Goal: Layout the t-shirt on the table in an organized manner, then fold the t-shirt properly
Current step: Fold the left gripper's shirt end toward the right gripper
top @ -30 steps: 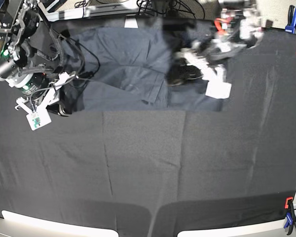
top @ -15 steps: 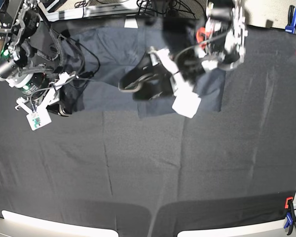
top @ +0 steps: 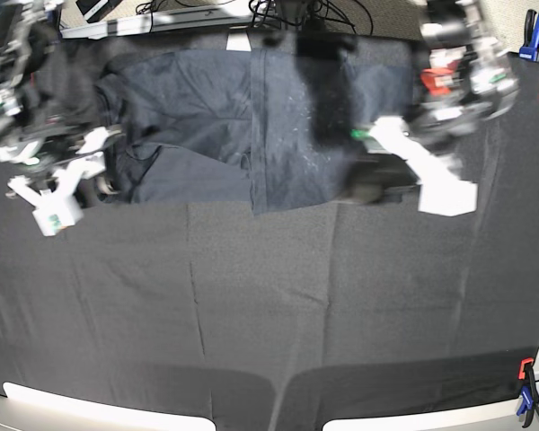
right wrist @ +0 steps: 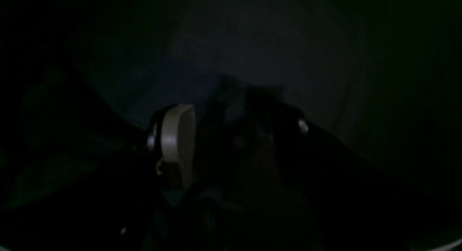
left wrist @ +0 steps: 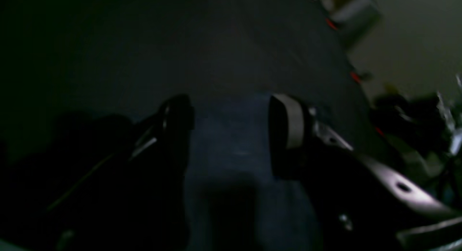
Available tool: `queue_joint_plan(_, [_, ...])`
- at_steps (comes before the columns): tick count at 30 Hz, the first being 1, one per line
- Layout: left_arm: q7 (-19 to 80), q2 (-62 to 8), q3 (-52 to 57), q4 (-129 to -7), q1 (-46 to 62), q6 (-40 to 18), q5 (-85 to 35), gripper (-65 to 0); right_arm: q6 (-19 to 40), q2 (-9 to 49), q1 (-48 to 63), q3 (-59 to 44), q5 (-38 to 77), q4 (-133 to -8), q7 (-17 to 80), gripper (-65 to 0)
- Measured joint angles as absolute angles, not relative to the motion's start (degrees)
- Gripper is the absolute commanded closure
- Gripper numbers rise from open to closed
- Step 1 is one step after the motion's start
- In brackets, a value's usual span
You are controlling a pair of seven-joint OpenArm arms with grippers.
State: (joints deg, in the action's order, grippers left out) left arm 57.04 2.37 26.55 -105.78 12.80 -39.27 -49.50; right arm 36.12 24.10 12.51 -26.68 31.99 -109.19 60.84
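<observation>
Since the earlier base frame, the left arm has swung from the middle of the shirt out to the right edge, and the shirt now lies folded over itself instead of bunched under that arm; the right arm has shifted a bit too and looks motion-blurred.

Biggest thing first: the wide table with the matte black creased cloth (top: 278, 314) fills most of the base view, with red and blue clamps (top: 526, 395) at its right edges. The dark navy-grey short-sleeved cotton t-shirt (top: 207, 126) sits at the far edge of the table, spread wide, with a straight vertical fold edge near its middle and a small white tag (top: 239, 41) at the top.

Left gripper (top: 413, 171) hangs over the right end of the shirt. In the left wrist view its jaws stand clearly apart with only blue-grey fabric visible below the gap, nothing pinched.

Right gripper (top: 67, 189) is at the shirt's left end, just beside the sleeve. Right wrist view is super dark, but one pale fingertip pad (right wrist: 177, 142) stands apart from the other side, so spread, not holding anything I can make out.
</observation>
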Motion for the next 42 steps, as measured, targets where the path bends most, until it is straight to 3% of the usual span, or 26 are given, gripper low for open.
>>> queue_joint_plan(6, [56.7,-3.1,30.8,-105.8,13.7,-39.3,-49.5,-32.0,38.7,26.6,12.7,-33.6,40.2,-91.8,62.3,-33.6])
queue_joint_plan(12, [56.6,-5.6,31.0,-105.8,13.8,-39.3,-49.5,-32.0,39.3,27.2,12.6,-32.4,47.1,-80.4,65.5,-33.6])
queue_joint_plan(22, [56.6,-5.6,31.0,-105.8,13.8,-39.3,-48.2,-32.0,39.7,27.4,11.7,-23.7,51.7,-75.7,61.7,-33.5])
queue_joint_plan(28, [54.8,-5.6,31.0,-105.8,13.8,-39.3,-42.3,-32.0,39.7,26.5,11.6,-19.1,54.7,-75.7,61.1,-19.7])
queue_joint_plan(32, [54.1,-5.5,31.0,-105.8,13.8,-39.3,-42.2,-32.0,39.9,26.5,12.0,-19.4,55.6,-75.5,62.5,-0.3])
queue_joint_plan(42, [54.0,-5.5,31.0,-105.8,13.8,-39.3,-42.2,-32.0,39.7,26.0,13.0,-25.5,54.1,-93.3,66.2,0.0])
